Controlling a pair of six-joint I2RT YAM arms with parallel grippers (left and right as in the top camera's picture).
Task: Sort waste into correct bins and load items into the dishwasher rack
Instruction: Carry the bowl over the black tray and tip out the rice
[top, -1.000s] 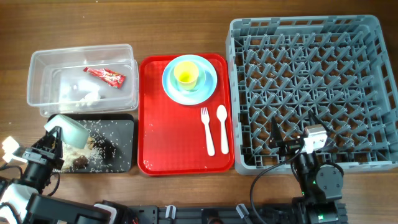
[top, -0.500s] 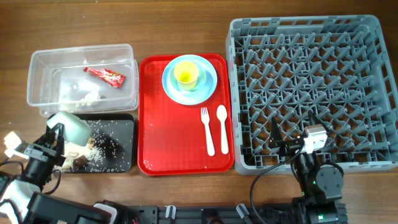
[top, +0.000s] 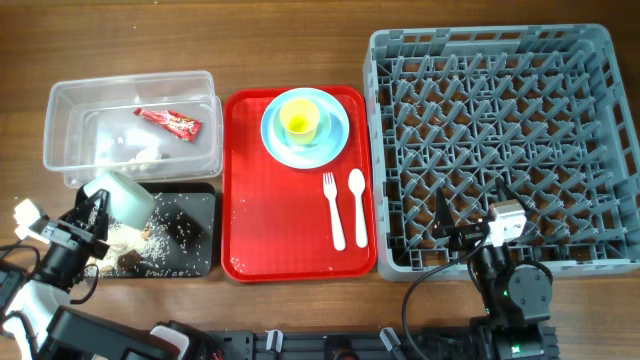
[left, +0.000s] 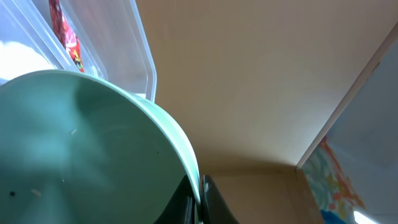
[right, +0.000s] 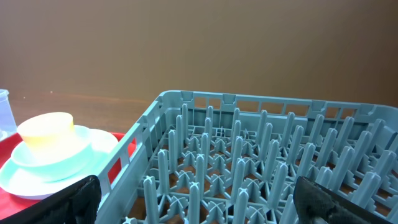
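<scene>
Pale green bowl (top: 122, 198): held tipped on its side above the back-left corner of the black tray (top: 205, 262), its hollow facing the left gripper (left: 200, 200). The left wrist view shows the fingers pinched tight on the bowl's rim, with a few grains clinging to the inside. Rice-like food scraps (top: 150, 240), white and brown, lie scattered on the black tray, which sits at the front-left corner of the desk (top: 300, 40). Just behind it stands the clear plastic tub (top: 130, 80), holding a red snack wrapper (top: 168, 122) and a crumpled white tissue (top: 142, 154). The red serving tray (top: 280, 220) lies at the middle of the desk, beside both bins. At the middle of its back edge is a pale blue plate (top: 272, 142) carrying a pale blue bowl (right: 59, 158), with a yellow cup (top: 300, 120) standing upright inside. A white plastic fork (top: 332, 212) and spoon (top: 358, 205) lie side by side, apart, near the tray's right edge. The grey dishwasher rack (top: 500, 140) fills the right end of the desk, touching the red tray; nothing is seen loaded among its pegs. Right gripper (right: 202, 208): at the rack's front edge, fingers spread wide, holding nothing.
</scene>
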